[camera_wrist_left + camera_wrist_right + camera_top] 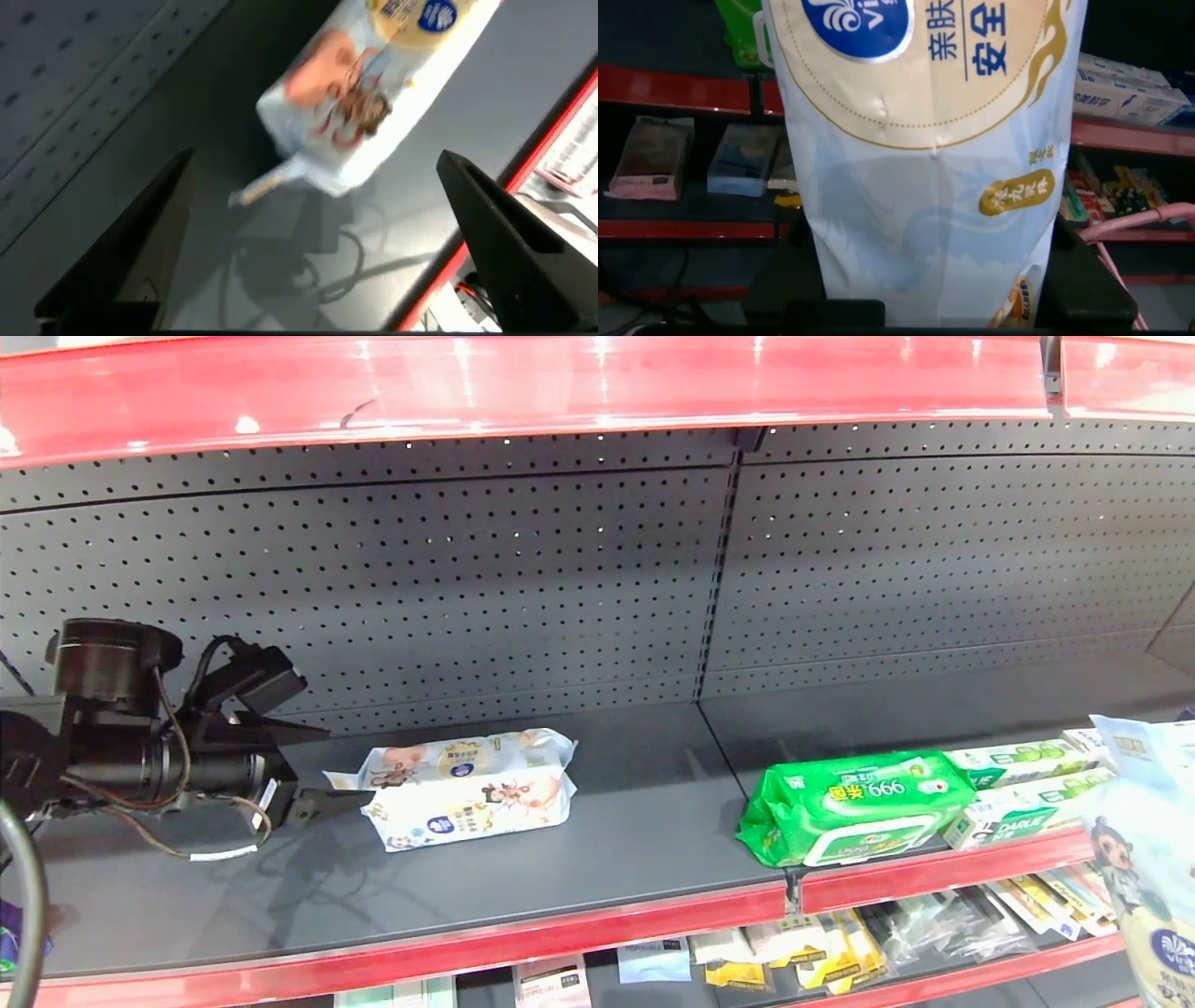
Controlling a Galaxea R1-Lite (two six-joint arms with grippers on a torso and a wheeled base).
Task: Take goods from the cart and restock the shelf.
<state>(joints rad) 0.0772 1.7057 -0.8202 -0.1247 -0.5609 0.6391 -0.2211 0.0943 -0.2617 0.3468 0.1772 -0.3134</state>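
A white wet-wipes pack with cartoon print lies flat on the dark shelf board, left of the upright divider. My left gripper stands open just left of it, its fingertips at the pack's sealed end tab. In the left wrist view the same pack lies just beyond the two spread black fingers. My right gripper is shut on a tall white and blue pack, which also rises at the lower right of the head view.
A green wipes pack and toothpaste boxes lie on the right shelf section by the red front rail. A perforated back panel closes the shelf behind. Lower shelves hold small packets.
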